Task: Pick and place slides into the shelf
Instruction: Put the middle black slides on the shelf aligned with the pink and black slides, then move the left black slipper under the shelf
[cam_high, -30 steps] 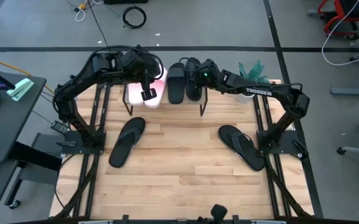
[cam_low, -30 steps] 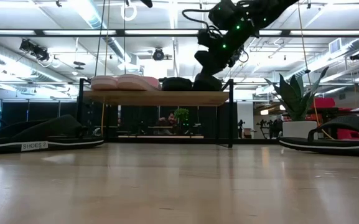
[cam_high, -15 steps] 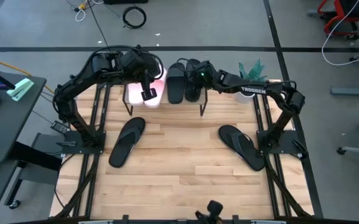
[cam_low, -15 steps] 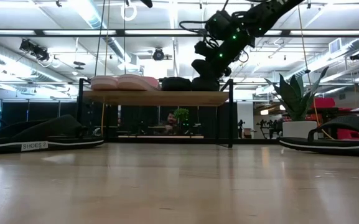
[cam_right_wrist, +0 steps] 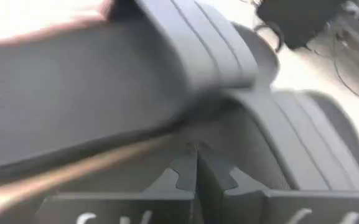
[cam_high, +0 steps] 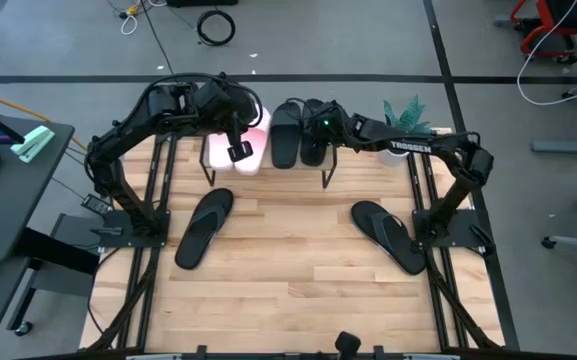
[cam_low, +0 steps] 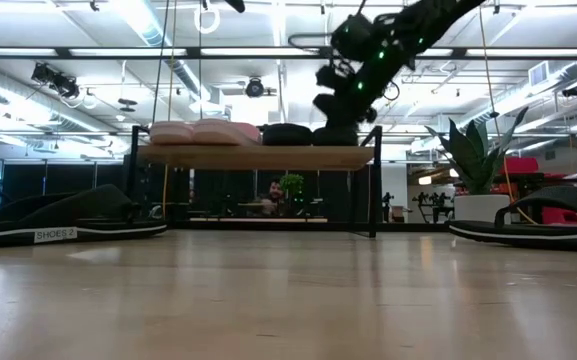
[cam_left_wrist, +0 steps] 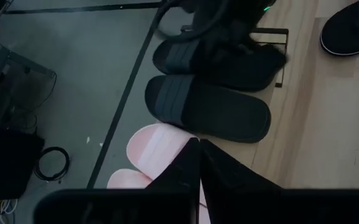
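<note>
The shelf [cam_low: 258, 157] stands at the table's far edge. On its top board lie two pale pink slides [cam_high: 240, 148] on the left and two black slides, the left one [cam_high: 284, 136] and the right one [cam_high: 310, 132]. Two more black slides lie on the table, one at the left [cam_high: 204, 228] and one at the right [cam_high: 388, 236]. My left gripper [cam_high: 238, 151] is shut and empty above the pink slides [cam_left_wrist: 160, 146]. My right gripper [cam_high: 319, 123] is shut, low over the right black slide [cam_right_wrist: 303, 143], beside the left one [cam_right_wrist: 104, 106]. My right gripper's shut fingers [cam_right_wrist: 185, 174] come slanting down from the table's right at the right black slide on the shelf, on its side next to the other black slide. I cannot tell whether they touch it.
A potted plant [cam_high: 408, 114] stands at the table's far right corner, next to the shelf. A side desk [cam_high: 8, 170] stands left of the table. The table's near half [cam_high: 288, 300] is bare wood. A person shows far off in the room [cam_low: 271, 190].
My right gripper has gone a little lower, over the right black slide on the shelf, and has stayed shut.
</note>
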